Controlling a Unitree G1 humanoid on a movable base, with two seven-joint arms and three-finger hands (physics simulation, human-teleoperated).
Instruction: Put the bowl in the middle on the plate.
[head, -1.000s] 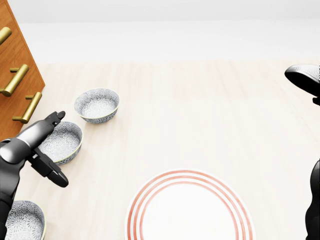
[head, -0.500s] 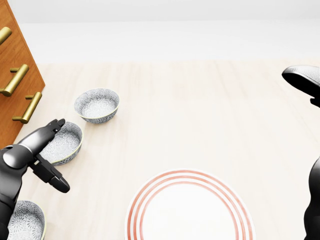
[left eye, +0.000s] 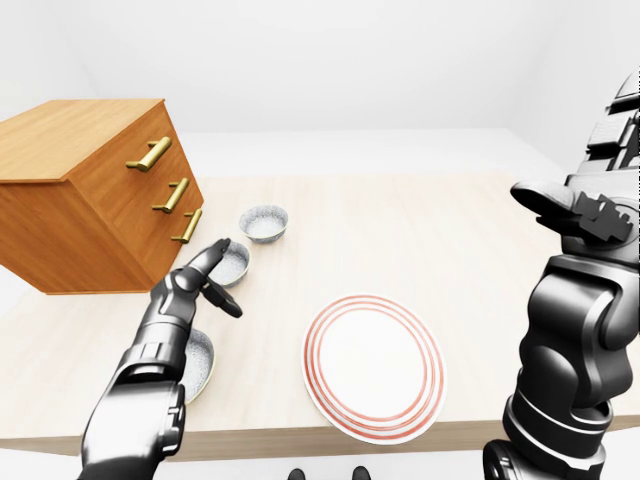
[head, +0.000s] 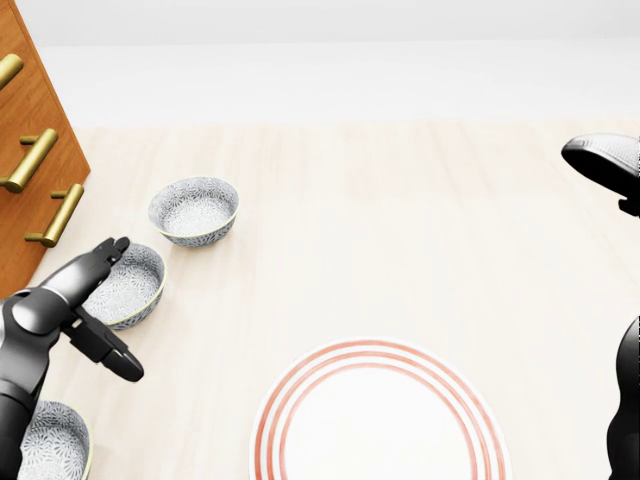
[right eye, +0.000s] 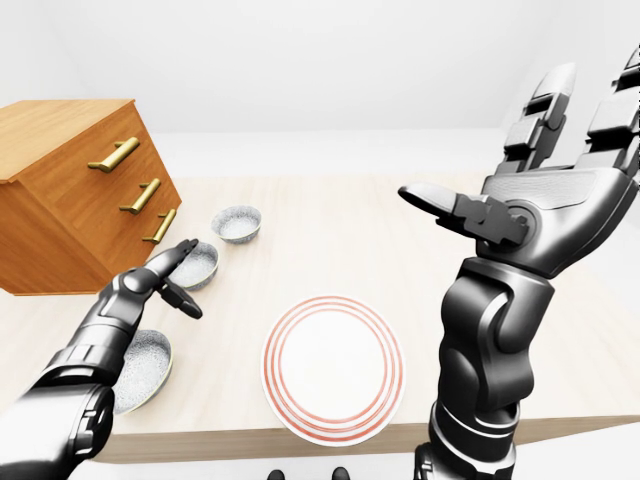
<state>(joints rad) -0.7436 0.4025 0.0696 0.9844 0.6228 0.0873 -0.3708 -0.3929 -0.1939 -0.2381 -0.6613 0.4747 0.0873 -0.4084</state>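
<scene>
Three patterned grey bowls stand in a row at the left of the head view. The middle bowl (head: 128, 283) sits between the upper bowl (head: 194, 210) and the lower bowl (head: 48, 440). A white plate with red rings (head: 290, 425) lies at the bottom centre. My left hand (head: 122, 308) is open, its fingers (head: 100, 255) lying over the middle bowl's left rim and its thumb stretched below the bowl. It holds nothing. My right hand (right eye: 490, 135) is raised high at the right, open and empty.
A wooden chest of drawers with brass handles (left eye: 90, 190) stands at the left, close to the bowls. The pale wooden table (head: 400, 220) stretches right of the bowls and above the plate. Its near edge runs just below the plate (left eye: 375, 365).
My left hand has sunk slightly toward the bottom right, still over the middle bowl's left rim. The right hand has drifted a little left. Bowls and plate have not moved.
</scene>
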